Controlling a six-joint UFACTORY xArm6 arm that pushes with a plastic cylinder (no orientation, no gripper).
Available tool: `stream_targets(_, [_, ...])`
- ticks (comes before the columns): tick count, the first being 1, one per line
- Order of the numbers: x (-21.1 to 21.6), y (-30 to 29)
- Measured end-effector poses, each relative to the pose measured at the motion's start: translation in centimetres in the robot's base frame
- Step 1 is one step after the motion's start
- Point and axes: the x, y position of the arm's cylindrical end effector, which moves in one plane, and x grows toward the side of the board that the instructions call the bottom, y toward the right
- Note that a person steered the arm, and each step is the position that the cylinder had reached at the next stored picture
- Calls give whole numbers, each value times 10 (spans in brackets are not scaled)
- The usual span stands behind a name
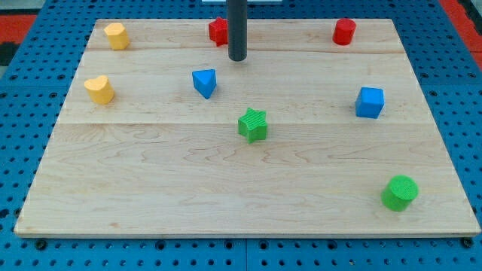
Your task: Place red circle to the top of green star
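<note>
Wooden board (151, 188), red circle (344, 31) right of my tip (237, 58)

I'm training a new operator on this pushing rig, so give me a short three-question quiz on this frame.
1. True or false: my tip touches the green star.
2. Which block lies nearest the view's bottom right? A) blue cube B) green cylinder C) yellow heart
3. Fill in: the rod partly hides a ___ block.

Key: 1 false, it stands apart, toward the view's top; 2 B; 3 red.
</note>
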Motion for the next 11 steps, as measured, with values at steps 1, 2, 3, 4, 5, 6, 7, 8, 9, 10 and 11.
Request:
stream_targets(1, [0,0])
stream_targets(2, [0,1])
stream_targets(3, [0,3])
stream_targets(4, [0,3])
stream_targets(5, [0,8])
stream_targets(6, [0,18])
stream_targets(7, [0,20])
stream_targets(8, [0,20])
stream_targets(9, [0,29])
stream_targets(10, [-1,31])
stream_targets(11, [-2,46])
